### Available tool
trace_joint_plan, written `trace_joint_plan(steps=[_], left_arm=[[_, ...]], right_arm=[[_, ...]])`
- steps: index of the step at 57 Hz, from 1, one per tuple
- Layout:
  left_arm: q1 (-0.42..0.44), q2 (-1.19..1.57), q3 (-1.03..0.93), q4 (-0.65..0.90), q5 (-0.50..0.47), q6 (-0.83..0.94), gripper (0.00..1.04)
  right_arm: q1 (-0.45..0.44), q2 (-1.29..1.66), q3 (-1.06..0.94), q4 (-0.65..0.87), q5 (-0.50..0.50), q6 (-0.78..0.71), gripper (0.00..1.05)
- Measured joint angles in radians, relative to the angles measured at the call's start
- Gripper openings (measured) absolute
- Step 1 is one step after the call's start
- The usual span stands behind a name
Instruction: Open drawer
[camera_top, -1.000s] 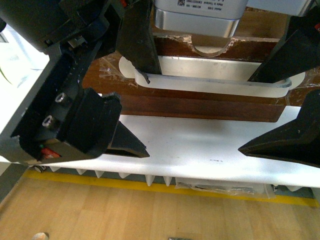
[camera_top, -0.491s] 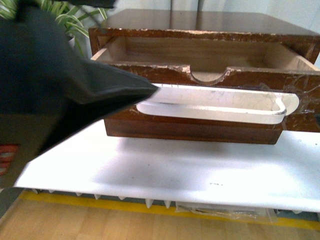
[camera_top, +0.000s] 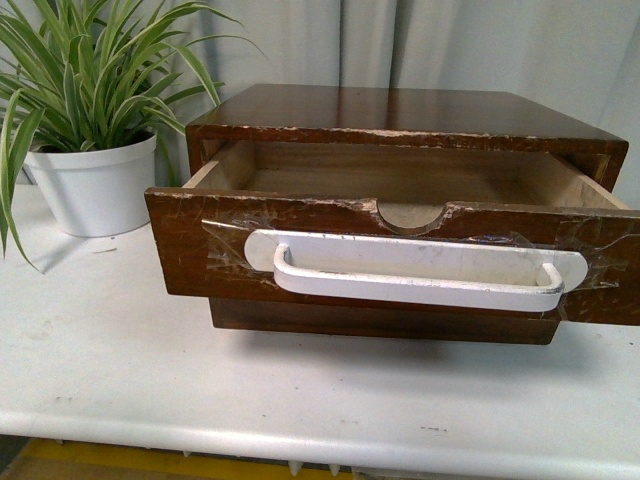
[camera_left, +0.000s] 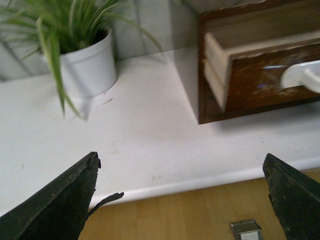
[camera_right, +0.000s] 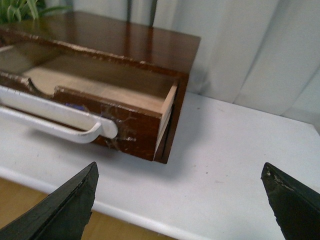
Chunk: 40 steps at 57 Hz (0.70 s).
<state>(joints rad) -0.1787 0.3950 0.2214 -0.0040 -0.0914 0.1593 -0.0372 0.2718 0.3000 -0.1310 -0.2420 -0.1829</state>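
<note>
Drawer (camera_top: 395, 255) half out, well apart from the wide-spread empty left fingers (camera_left: 55, 205) and right fingers (camera_right: 60, 210).

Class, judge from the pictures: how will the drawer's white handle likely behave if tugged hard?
The handle looks like rigid plastic, so it probably won't flex much. It is held on by clear tape, so a hard tug might peel it loose. The drawer is out, so it likely slides easily.
</note>
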Motion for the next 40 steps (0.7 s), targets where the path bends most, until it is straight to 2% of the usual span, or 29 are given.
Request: trace_joint_plan(steps=[4,18,21,23,26,29,32,40], left_arm=[[0.027,-0.079,-0.029,-0.067,-0.033,-0.057,0.99],[0.035,-0.116,-0.037,-0.076,-0.037,-0.113,0.99],[0.04,-0.138,-0.069,0.009,-0.036,-0.126,0.91],[0.076,-0.161,-0.099,0.072,0.025,-0.135,0.84],[0.134,-0.184,-0.117,0.1,0.075,-0.139,0.75],[0.165,-0.224,-0.12,0.067,0.074,-0.143,0.66],[0.175,-0.301,-0.137,0.0,0.089,-0.146,0.53],[0.176,-0.333,-0.15,-0.003,0.09,-0.149,0.27]], right_arm=[[-0.007,-0.056,-0.018,0.011,0.031,0.06,0.96],[-0.009,-0.072,-0.028,0.015,0.05,0.142,0.96],[0.004,-0.079,-0.037,0.036,0.101,0.154,0.92],[0.019,-0.092,-0.053,0.063,0.179,0.157,0.85],[0.029,-0.106,-0.075,0.076,0.23,0.164,0.76],[0.031,-0.117,-0.095,0.082,0.235,0.166,0.67],[0.033,-0.131,-0.121,0.089,0.238,0.166,0.55],[0.033,-0.158,-0.161,0.101,0.238,0.169,0.3]])
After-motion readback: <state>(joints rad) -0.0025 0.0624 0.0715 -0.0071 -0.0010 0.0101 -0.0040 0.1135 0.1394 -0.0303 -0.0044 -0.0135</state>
